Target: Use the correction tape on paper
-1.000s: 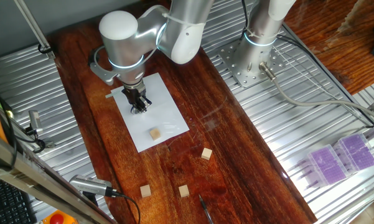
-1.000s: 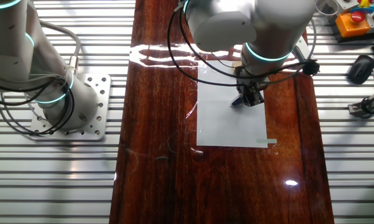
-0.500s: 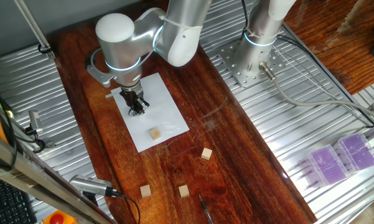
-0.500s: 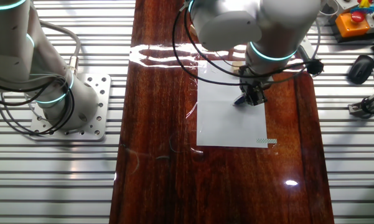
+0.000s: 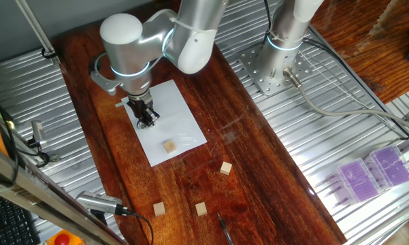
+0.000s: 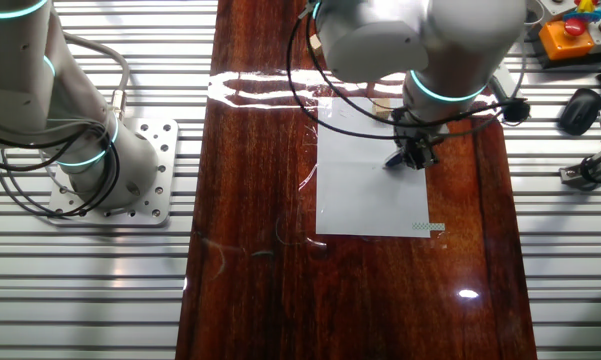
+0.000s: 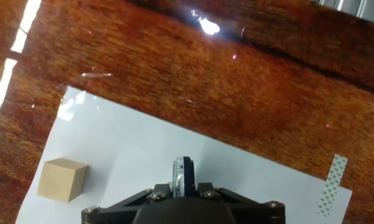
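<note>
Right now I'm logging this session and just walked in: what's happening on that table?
The arm's gripper is shut on the correction tape, holding it down over the white paper on the wooden table. One wooden cube sits on the sheet; three more cubes lie off it on the wood.

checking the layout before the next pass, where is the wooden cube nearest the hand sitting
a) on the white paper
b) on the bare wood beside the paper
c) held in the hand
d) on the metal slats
a: the wooden cube rests on the paper, apart from the hand, which is shut on the correction tape; the hand view also shows the cube on the white sheet.
</note>
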Controlling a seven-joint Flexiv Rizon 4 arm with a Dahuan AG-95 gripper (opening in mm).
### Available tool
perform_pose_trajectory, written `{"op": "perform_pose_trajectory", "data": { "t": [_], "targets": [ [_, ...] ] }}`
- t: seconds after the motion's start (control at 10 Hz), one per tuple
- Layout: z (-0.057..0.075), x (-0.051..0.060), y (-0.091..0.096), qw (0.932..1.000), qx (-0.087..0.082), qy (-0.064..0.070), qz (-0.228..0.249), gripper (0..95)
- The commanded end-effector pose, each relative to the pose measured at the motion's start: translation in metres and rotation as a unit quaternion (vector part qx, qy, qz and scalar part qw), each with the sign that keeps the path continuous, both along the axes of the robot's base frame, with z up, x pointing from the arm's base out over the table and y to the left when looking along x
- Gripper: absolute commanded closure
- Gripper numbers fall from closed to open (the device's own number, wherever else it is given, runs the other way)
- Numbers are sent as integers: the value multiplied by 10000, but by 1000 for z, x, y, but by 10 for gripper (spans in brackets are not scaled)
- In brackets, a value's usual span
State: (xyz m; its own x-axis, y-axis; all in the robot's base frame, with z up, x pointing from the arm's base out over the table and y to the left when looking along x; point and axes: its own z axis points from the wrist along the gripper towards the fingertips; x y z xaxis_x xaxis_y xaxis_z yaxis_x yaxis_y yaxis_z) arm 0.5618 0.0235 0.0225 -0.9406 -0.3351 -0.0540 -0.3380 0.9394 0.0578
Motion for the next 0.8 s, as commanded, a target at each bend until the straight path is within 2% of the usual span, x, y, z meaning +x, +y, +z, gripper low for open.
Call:
{"op": "perform_pose_trajectory", "data": {
  "t": [0.1, 0.4, 0.8],
  "targets": [
    [1, 1, 0, 10000, -15, 56, 1, 950],
    [5, -3, 0, 9997, -131, 213, 10, 950],
    [1, -17, 0, 9995, -244, 221, 25, 950]
  ]
}}
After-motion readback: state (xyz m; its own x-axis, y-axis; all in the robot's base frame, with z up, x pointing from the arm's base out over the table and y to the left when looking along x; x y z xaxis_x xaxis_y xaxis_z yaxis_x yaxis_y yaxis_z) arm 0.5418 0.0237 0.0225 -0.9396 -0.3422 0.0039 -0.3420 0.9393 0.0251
